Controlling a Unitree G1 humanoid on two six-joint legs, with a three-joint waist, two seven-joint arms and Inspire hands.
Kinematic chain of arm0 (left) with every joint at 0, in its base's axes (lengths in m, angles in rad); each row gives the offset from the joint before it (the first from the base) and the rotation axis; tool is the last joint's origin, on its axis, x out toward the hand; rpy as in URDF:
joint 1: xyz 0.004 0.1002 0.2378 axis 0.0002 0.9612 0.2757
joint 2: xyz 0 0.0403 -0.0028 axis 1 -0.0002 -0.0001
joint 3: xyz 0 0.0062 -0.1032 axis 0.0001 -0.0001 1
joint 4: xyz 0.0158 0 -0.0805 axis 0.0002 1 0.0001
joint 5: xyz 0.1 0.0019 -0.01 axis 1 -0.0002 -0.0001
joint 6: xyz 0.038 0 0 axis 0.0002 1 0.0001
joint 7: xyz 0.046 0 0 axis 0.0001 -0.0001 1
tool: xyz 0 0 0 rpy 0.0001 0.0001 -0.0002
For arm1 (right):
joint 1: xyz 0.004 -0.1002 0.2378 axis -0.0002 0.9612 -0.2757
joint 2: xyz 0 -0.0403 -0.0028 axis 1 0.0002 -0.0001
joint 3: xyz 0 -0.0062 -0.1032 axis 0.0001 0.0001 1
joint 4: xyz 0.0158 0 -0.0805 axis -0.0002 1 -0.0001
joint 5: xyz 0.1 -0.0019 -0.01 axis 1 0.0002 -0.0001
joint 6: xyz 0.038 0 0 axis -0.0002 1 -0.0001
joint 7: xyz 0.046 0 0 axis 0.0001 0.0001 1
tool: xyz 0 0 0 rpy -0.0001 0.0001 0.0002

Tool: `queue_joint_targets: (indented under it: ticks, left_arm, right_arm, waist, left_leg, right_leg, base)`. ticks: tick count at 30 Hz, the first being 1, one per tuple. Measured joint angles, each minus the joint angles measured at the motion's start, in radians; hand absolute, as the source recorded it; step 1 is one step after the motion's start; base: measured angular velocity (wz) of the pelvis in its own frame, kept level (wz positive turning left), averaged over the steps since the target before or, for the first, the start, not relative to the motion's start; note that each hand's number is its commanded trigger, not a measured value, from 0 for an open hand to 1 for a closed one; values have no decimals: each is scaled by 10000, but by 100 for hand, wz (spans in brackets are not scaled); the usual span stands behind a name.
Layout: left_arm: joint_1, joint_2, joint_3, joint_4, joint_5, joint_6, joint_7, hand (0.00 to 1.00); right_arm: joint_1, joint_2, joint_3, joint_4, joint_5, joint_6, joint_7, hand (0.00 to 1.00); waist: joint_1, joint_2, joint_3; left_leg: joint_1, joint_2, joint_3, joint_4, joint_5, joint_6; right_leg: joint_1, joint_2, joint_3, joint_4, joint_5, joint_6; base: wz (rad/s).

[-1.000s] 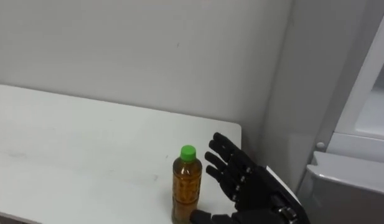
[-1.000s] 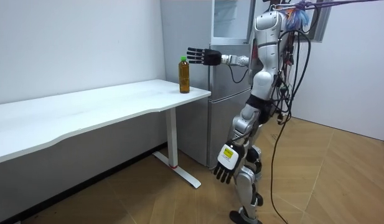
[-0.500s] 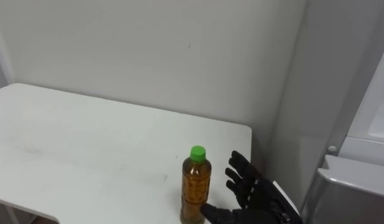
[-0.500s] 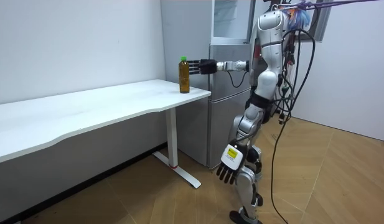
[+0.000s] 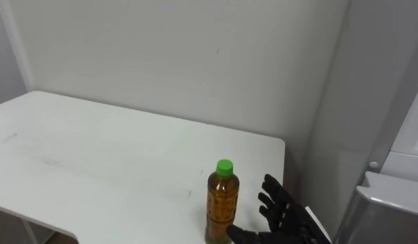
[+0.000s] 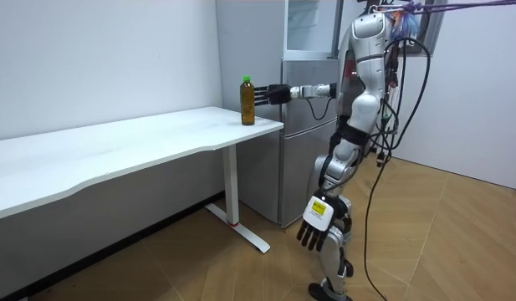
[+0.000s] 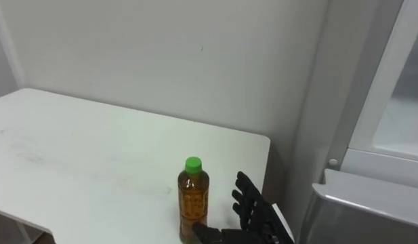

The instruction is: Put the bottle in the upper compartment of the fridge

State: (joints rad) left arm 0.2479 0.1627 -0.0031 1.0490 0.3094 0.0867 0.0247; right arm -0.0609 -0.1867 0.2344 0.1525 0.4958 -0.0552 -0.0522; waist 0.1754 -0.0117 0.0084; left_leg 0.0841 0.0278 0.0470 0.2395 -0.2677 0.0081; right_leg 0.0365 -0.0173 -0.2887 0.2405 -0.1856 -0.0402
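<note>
The right hand (image 5: 283,220) is lowering and closing in since a second ago, now sitting just beside the bottle (image 5: 223,202) with its fingers spread apart and thumb reaching toward the base. The bottle is standing upright near the table's (image 5: 93,156) far right corner. The fridge (image 7: 371,169) is standing just past that end. The left hand (image 6: 316,227) is hanging relaxed by the thigh.

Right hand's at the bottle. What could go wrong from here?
1. The bottle stands upright near the end of the table; a push from the open right hand could tip it or knock it off.
2. The thumb sits low by the bottle's base; a low grip might let the top swing.
</note>
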Motion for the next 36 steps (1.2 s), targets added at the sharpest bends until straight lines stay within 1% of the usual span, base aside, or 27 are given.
queue_joint_targets:
  ticks: [2, 5, 6, 8, 12, 14, 16, 18, 20, 23, 24, 26, 28, 32, 36]
  left_arm:
    - [-4, 0, -2, -10, -8, 34, -78, 0]
    - [-15, 1, -34, -73, -7, 205, -109, 0]
    - [-24, 1, -52, -73, -8, 206, -117, 0]
    - [-74, 20, -211, -74, -11, 205, -151, 0]
    - [-96, 56, -346, -82, -10, 224, -151, 0]
    - [-95, 48, -414, -82, -8, 271, -151, 0]
    - [-75, 28, -418, -83, -8, 339, -154, 0]
    - [-56, 31, -400, -120, -4, 389, -154, 0]
    - [-16, 26, -388, -346, 5, 409, -158, 0]
    - [-20, 10, -385, -530, 6, 435, -162, 0]
    - [-9, 4, -385, -570, 6, 453, -164, 0]
    - [12, 4, -382, -592, 7, 528, -180, 0]
    - [46, 0, -382, -661, 16, 602, -185, 0]
    - [206, -5, -382, -867, 60, 606, -183, 0]
    - [250, -6, -393, -866, 42, 603, -172, 0]
  right_arm:
    - [-1, -1, 36, 26, -49, 0, -92, 0]
    - [-44, -3, 240, 163, -321, 2, -355, 0]
    - [-145, -4, 278, 288, -323, 2, -398, 0]
    - [-661, 1, 403, 807, -295, 3, -725, 0]
    - [-1125, 6, 595, 1191, -302, 3, -1162, 0]
    - [-1228, 29, 606, 1199, -309, 3, -1208, 0]
    - [-1378, 35, 604, 1304, -318, 3, -1222, 0]
    - [-1602, 46, 601, 1573, -364, 3, -1284, 0]
    - [-1769, 45, 586, 1848, -438, 3, -1460, 0]
    - [-1823, 46, 588, 2045, -438, 6, -1519, 0]
    - [-1825, 47, 588, 2062, -437, 6, -1524, 0]
    - [-1878, 47, 587, 2201, -434, 6, -1546, 0]
    - [-1919, 38, 586, 2246, -440, 7, -1570, 0]
    - [-1934, 41, 587, 2266, -691, 7, -1526, 0]
    - [-1947, 40, 590, 2359, -703, 7, -1453, 0]
  waist:
    - [34, -1, 0]
    - [55, -34, -8]
    - [61, -43, -3]
    - [139, -85, 34]
    - [253, -188, 69]
    - [291, -305, 29]
    - [320, -328, 15]
    - [365, -307, 27]
    - [491, -272, 50]
    - [531, -235, 73]
    - [537, -196, 95]
    - [536, -146, 88]
    - [538, -144, 85]
    - [600, -149, 72]
    - [748, -171, 57]
  left_leg:
    - [-2, -2, -6, -12, 13, 4]
    - [-12, -30, -73, -5, 56, 8]
    - [-20, -42, -75, -13, 78, 10]
    - [-24, -63, -75, -14, 97, 25]
    - [-83, -95, -197, -7, 101, 31]
    - [-131, -105, -288, -1, 103, 34]
    - [-148, -108, -323, -1, 104, 35]
    - [-156, -96, -349, -3, 105, 37]
    - [-167, -97, -361, -4, 105, 37]
    - [-197, -100, -412, -3, 105, 38]
    - [-199, -102, -423, -2, 105, 38]
    - [-213, -131, -462, -1, 106, 38]
    - [-247, -135, -486, 2, 109, 38]
    - [-243, -161, -547, 17, 117, 49]
    - [-243, -216, -756, 19, 136, 69]
  right_leg:
    - [8, -6, -35, 1, 0, 1]
    - [20, -49, -144, 19, -14, 14]
    - [0, -70, -151, 32, -21, 20]
    - [-23, -104, -168, 49, -31, 33]
    - [-11, -133, -277, -6, -42, 52]
    - [0, -141, -379, -18, -45, 59]
    - [1, -150, -422, -17, -49, 66]
    - [0, -155, -438, -15, -53, 74]
    - [0, -158, -451, -16, -53, 74]
    - [-5, -165, -496, -13, -53, 74]
    - [-4, -166, -510, -14, -53, 74]
    - [-11, -167, -525, -17, -55, 76]
    - [-33, -174, -555, -17, -57, 78]
    - [-9, -205, -636, -17, -69, 93]
    - [51, -243, -750, -15, -71, 99]
  base:
    - [3]
    - [7]
    - [6]
    - [0]
    - [8]
    - [13]
    - [7]
    - [4]
    - [0]
    - [5]
    - [4]
    - [0]
    - [4]
    - [5]
    - [10]
